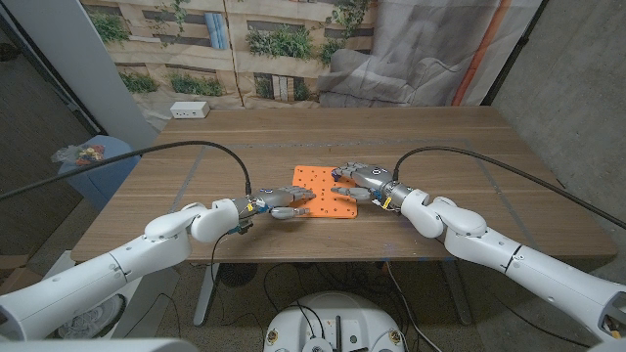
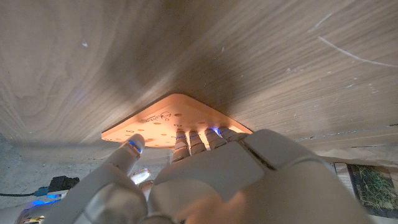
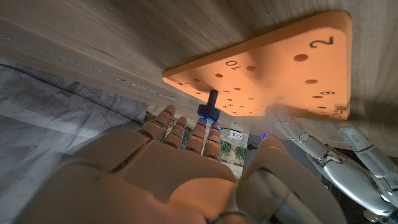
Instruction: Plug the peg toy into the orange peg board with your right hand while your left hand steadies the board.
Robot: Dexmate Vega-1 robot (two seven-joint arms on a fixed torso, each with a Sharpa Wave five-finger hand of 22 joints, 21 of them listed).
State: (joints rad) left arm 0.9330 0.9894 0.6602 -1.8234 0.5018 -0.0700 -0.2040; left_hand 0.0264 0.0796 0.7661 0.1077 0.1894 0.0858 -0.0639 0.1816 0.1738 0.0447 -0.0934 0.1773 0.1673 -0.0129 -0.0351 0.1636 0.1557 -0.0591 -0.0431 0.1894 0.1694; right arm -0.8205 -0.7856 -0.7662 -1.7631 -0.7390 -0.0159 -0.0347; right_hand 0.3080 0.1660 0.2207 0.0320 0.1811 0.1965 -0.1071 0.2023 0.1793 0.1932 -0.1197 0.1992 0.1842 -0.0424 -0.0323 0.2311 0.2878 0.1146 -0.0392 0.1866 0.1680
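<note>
At the head frame's centre the left hand [image 1: 279, 207] presses the thin, stiff, likely light orange peg board [image 1: 327, 191]'s left edge, while the right hand [image 1: 360, 178] is open beside the small rigid dark peg toy [image 3: 211, 107], best gripped by its top.

Right hand [image 3: 168, 168] is open beside a dark blue peg [image 3: 211, 107] against the orange peg board [image 3: 273, 74]

A lab: printed backdrop [image 1: 245, 44]; bare concrete wall [image 1: 577, 88]; cabled table [image 1: 196, 147].

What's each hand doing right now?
Left hand: fingertips rest on the orange peg board, holding nothing.
Right hand: open beside the dark peg toy at the board.
</note>
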